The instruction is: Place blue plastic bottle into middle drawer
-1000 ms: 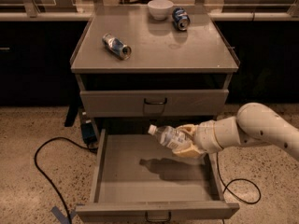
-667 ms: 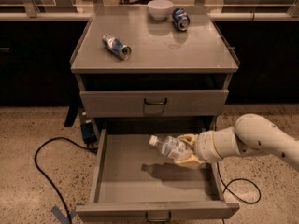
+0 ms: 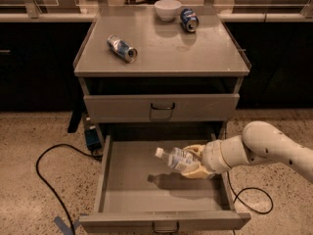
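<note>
The blue plastic bottle (image 3: 175, 159), clear with a white cap and a white-and-blue label, lies nearly level with its cap to the left. My gripper (image 3: 193, 161) is shut on its right end and holds it just above the floor of the middle drawer (image 3: 127, 180), right of centre. The drawer is pulled fully out, with its dark loop handle (image 3: 165, 226) at the bottom edge. The bottle's shadow falls on the drawer floor below it. My white arm (image 3: 264, 148) reaches in from the right.
The grey drawer above (image 3: 161, 106) is shut. On the cabinet top (image 3: 161, 45) lie two blue-and-silver cans (image 3: 122, 48) (image 3: 189, 19) and a white bowl (image 3: 167, 9). A black cable (image 3: 49, 180) loops on the floor at left, another (image 3: 252, 199) at right.
My gripper has moved down and a little left with the bottle, lowering it deeper into the open drawer. The bottle has tilted closer to level.
</note>
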Tool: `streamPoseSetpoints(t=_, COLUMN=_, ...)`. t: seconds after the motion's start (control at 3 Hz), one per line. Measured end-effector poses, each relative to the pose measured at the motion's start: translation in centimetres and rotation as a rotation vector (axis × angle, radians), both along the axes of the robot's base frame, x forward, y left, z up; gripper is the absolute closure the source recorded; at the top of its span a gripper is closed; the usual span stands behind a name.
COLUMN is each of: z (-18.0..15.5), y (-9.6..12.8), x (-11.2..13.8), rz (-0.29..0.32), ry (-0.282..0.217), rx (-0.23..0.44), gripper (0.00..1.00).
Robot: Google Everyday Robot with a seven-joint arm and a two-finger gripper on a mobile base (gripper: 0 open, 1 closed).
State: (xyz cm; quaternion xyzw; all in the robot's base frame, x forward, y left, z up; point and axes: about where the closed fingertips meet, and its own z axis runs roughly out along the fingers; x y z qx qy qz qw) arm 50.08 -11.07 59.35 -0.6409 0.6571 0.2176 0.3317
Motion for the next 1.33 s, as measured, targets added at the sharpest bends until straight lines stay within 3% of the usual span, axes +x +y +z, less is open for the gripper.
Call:
streamPoseSetpoints(t=0.67, z=-4.9, y=0.8, x=1.0, rz=0.010, ry=0.054, rx=0.035, gripper=1.00)
streamPoseSetpoints(t=1.0, z=-8.3, y=2.6, x=2.3, rz=0.052, ry=0.082, rx=0.029, gripper=1.00)
streamPoseSetpoints(t=1.33, z=-13.2, y=5.9, x=2.7, rz=0.118, ry=0.129, rx=0.057, gripper=1.00)
